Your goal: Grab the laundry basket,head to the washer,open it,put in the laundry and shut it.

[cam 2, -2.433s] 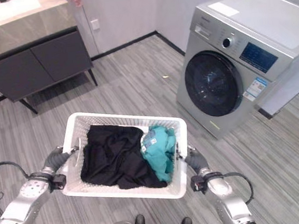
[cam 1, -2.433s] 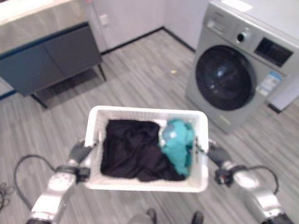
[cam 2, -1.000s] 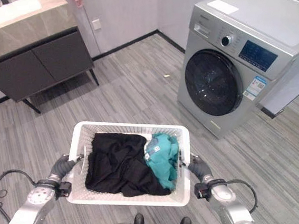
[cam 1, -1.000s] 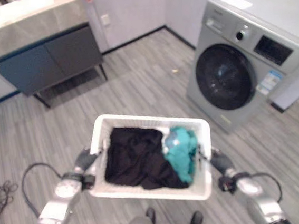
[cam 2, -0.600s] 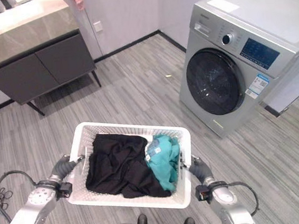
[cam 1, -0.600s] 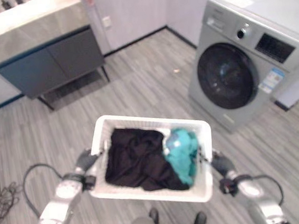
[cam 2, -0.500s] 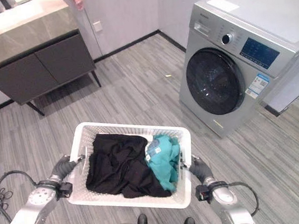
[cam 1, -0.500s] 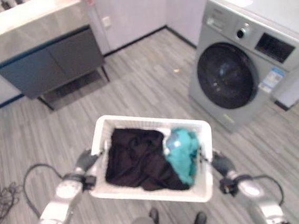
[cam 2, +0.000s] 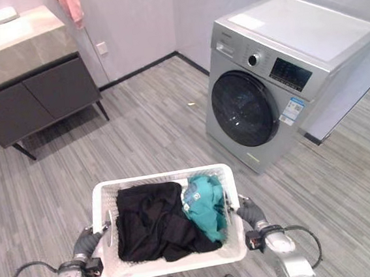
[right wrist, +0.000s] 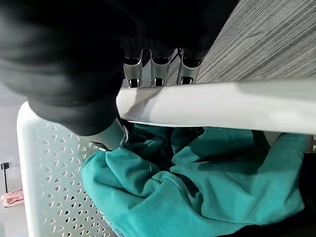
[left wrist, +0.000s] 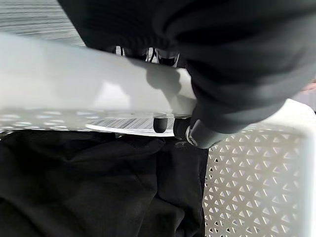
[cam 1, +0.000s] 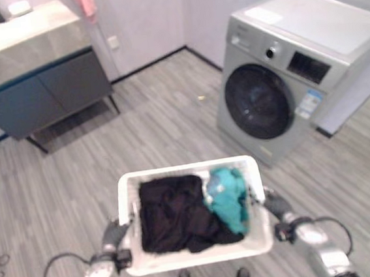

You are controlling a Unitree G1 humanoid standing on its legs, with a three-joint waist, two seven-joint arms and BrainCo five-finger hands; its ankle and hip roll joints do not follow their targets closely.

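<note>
I carry a white laundry basket (cam 2: 173, 264) in front of me, above the floor. Inside lie a black garment (cam 2: 154, 223) and a teal garment (cam 2: 206, 207). My left hand (cam 2: 85, 243) grips the basket's left rim, its fingers (left wrist: 163, 123) curled over the white edge. My right hand (cam 2: 250, 213) grips the right rim, its fingers (right wrist: 155, 66) hooked under the edge beside the teal cloth (right wrist: 197, 187). The grey washer (cam 2: 277, 71) stands ahead to the right, its round dark door (cam 2: 242, 109) closed and facing me.
A dark cabinet (cam 2: 34, 100) with a pale counter stands at the back left against the wall. A pink cloth (cam 2: 71, 7) hangs above it. Grey plank floor (cam 2: 158, 134) lies between the basket and the washer.
The whole picture has shifted: the washer and the cabinet sit further left and the basket lower in the picture. Both hands still hold the basket.
</note>
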